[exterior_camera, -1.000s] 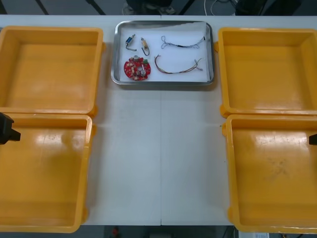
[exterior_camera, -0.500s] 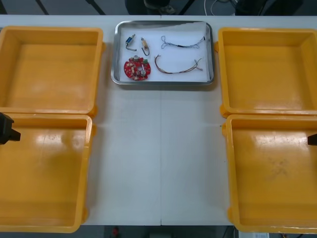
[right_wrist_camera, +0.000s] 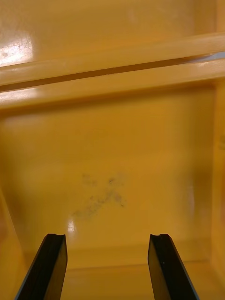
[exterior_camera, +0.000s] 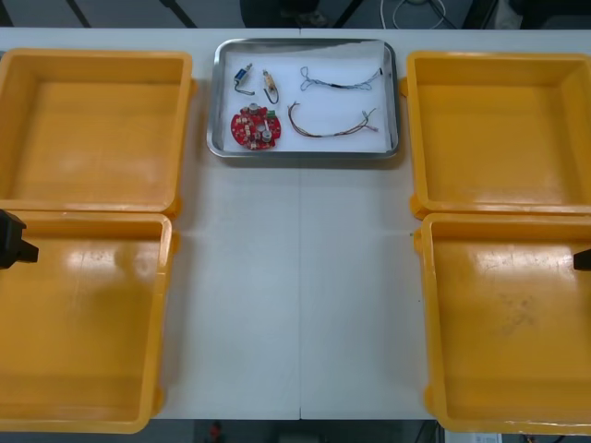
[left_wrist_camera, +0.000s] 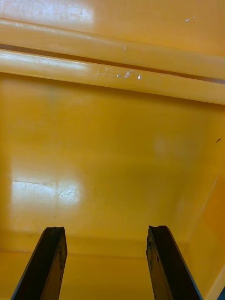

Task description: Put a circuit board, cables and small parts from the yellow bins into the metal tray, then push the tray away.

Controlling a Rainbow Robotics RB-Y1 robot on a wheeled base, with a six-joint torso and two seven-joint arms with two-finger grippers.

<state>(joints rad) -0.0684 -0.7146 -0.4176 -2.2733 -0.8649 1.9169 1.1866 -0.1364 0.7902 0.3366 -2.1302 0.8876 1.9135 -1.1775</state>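
Note:
The metal tray sits at the table's far middle, white inside. In it lie a round red circuit board, two small metal parts, a blue and white cable and a red and yellow cable. My left gripper hangs open over the near left yellow bin, nothing between its fingers. My right gripper stands open above the near right yellow bin, also holding nothing. In the front view, the left arm and right arm peek in at the side edges.
Two yellow bins flank each side: far left, near left, far right, near right. All look bare inside. A wide strip of table runs between them.

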